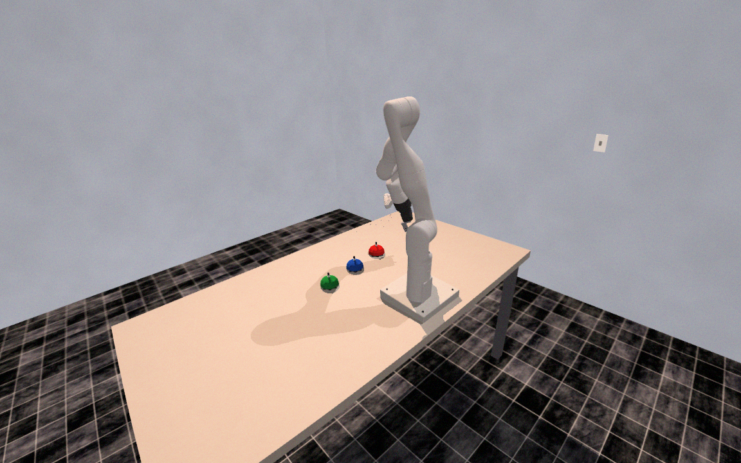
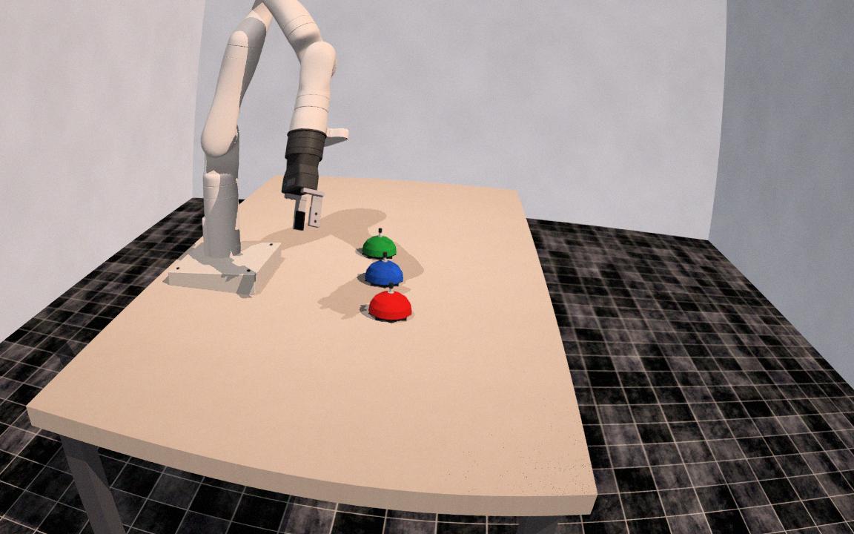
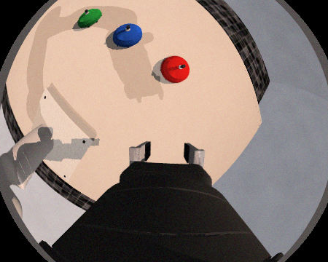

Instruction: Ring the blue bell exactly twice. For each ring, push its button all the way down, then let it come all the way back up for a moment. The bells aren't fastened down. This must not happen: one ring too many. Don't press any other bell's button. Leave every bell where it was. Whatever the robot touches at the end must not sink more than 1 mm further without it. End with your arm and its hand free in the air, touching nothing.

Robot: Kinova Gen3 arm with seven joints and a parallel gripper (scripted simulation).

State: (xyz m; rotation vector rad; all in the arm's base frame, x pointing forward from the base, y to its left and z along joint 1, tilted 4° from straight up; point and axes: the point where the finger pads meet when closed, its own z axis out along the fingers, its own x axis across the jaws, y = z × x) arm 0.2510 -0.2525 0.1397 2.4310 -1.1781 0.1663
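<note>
Three dome bells stand in a row on the table. The blue bell (image 2: 383,272) is the middle one, between the green bell (image 2: 378,246) and the red bell (image 2: 389,305). Each has a small dark button on top, standing up. The blue bell also shows in the top view (image 1: 354,265) and in the wrist view (image 3: 127,35). My gripper (image 2: 306,217) is open and empty. It hangs well above the table, near the arm's base and to the side of the bells, touching nothing. In the wrist view its fingers stand apart with nothing between them.
The arm's base plate (image 2: 221,267) is bolted to the table near one long edge. The green bell (image 1: 329,281) and the red bell (image 1: 375,250) flank the blue one closely. The table edges drop to a dark tiled floor.
</note>
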